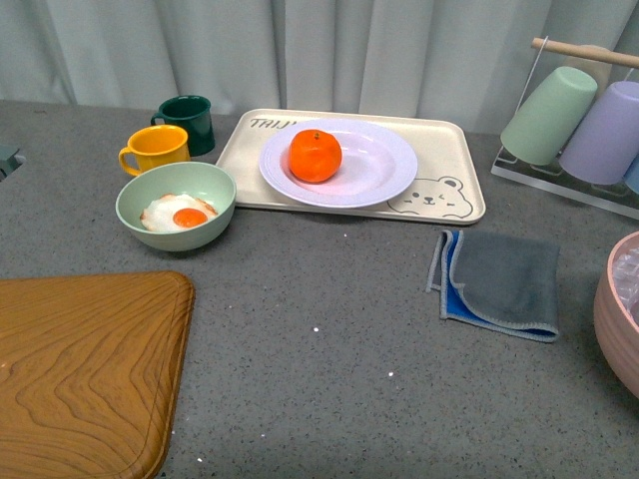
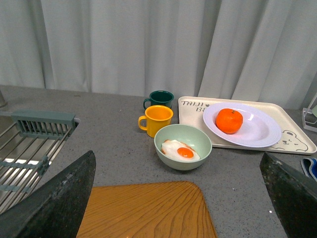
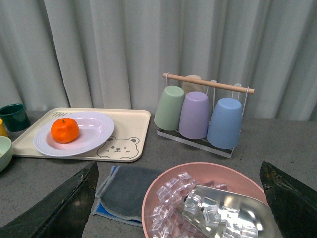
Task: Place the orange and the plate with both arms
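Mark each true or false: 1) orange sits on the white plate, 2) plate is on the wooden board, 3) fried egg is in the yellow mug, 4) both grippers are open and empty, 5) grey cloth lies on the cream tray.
1) The bright orange fruit rests on the round white ridged plate. True.
2) That plate is on the wooden cutting board. False: it sits on the cream rectangular bear tray.
3) The fried egg is in the yellow mug. False: it lies in the pale green bowl.
4) Both grippers' fingers are spread, holding nothing. True.
5) The grey folded cloth lies on the tray. False: it lies on the grey countertop.
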Tool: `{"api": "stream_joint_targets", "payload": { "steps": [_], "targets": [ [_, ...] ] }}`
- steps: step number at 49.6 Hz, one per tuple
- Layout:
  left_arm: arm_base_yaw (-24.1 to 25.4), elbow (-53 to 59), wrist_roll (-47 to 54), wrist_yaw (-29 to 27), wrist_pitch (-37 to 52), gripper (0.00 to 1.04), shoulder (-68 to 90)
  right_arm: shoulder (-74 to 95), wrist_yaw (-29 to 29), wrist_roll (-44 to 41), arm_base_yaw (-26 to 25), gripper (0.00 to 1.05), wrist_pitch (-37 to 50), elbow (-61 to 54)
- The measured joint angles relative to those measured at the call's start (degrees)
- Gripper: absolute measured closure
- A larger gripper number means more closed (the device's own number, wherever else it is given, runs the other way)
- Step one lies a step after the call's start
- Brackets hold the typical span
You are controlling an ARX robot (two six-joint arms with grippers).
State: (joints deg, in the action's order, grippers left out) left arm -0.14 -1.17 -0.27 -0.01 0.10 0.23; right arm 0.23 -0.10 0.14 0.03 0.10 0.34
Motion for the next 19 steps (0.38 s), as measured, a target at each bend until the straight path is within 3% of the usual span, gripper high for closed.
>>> {"api": "stream_joint_targets", "payload": {
  "steps": [19],
  "targets": [
    [0.0,0.0,0.02,0.0,0.0,0.07,0.0,0.0,0.0,0.0,0.0,0.09,0.0,0.0]
  ]
}}
